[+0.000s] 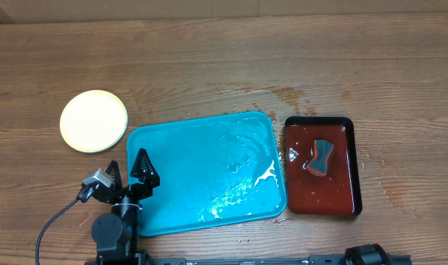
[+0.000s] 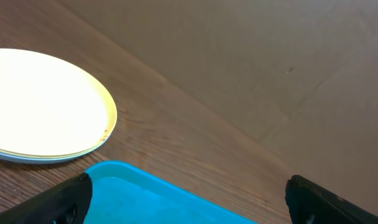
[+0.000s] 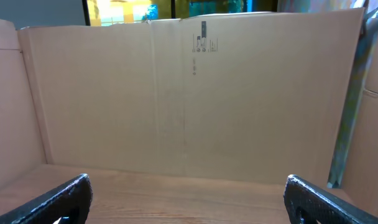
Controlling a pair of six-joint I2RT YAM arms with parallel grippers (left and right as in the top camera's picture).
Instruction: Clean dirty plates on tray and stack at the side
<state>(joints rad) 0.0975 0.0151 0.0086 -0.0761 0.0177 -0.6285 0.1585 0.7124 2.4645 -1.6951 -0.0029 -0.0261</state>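
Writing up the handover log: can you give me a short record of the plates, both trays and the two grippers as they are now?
plates: stacked on the table, left of the turquoise tray, off it; count unclear
turquoise tray: no plates on it, wet surface
dark red-brown tray: right of the turquoise tray, holds a grey pad
left gripper: open, empty, over the turquoise tray's left edge
right gripper: open, empty, facing a cardboard wall

Left of my left claw (image 1: 127, 157), the plates (image 2: 46, 106) run off the edge — I cannot count the stack; the tray (image 2: 145, 193) between my fingers (image 2: 58, 202) is cropped too.
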